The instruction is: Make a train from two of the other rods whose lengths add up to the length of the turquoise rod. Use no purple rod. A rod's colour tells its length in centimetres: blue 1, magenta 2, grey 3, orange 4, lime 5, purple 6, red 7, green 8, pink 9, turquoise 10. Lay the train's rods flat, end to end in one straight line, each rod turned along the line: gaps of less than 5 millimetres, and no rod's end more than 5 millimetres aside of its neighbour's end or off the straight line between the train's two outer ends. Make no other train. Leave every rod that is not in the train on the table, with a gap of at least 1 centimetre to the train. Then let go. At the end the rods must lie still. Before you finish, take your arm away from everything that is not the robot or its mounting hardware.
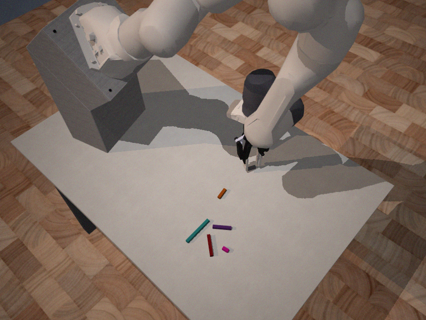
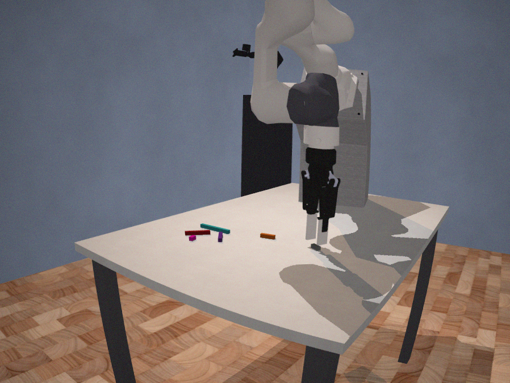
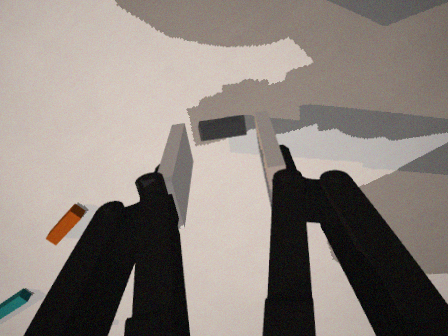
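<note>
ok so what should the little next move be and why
Probably ease the gripper straight down around the grey rod, then close: its open fingers hang above the table, and grey plus red rod matches turquoise.

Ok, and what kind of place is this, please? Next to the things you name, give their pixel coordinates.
Probably a robotics lab or test area: a robot arm [image 1: 292, 75] [image 2: 265, 82] is mounted on a grey stand [image 1: 116, 120] [image 2: 354, 173], beside small coloured rods on a plain table [image 1: 137, 192] [image 2: 247, 280].

Tool [image 1: 253, 161] [image 2: 316, 242] [image 3: 222, 137] downturned, partly open
</note>
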Robot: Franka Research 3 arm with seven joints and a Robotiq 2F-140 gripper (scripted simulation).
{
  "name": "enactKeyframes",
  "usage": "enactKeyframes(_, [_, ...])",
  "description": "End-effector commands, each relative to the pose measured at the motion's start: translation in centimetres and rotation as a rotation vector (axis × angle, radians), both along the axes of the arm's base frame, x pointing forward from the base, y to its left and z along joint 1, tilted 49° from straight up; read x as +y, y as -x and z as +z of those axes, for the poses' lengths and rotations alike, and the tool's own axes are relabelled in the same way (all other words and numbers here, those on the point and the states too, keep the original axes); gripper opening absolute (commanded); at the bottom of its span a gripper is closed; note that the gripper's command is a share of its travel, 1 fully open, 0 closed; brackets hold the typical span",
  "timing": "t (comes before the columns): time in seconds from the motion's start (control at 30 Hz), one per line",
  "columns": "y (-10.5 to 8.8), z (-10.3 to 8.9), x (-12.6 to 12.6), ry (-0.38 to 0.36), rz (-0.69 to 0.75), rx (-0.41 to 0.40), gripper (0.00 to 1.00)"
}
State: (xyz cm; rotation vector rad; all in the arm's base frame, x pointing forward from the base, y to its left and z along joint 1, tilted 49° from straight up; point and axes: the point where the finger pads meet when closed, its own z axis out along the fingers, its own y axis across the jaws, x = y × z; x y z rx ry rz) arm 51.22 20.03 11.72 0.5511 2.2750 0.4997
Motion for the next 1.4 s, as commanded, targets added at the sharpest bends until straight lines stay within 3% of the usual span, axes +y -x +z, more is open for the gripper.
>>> enactKeyframes(0.0, [0.0, 0.0, 0.2, -0.002, 0.002, -0.001, 0.28])
enactKeyframes(1.37, [-1.2, -1.1, 0.5, 0.007, -0.006, -0.005, 0.28])
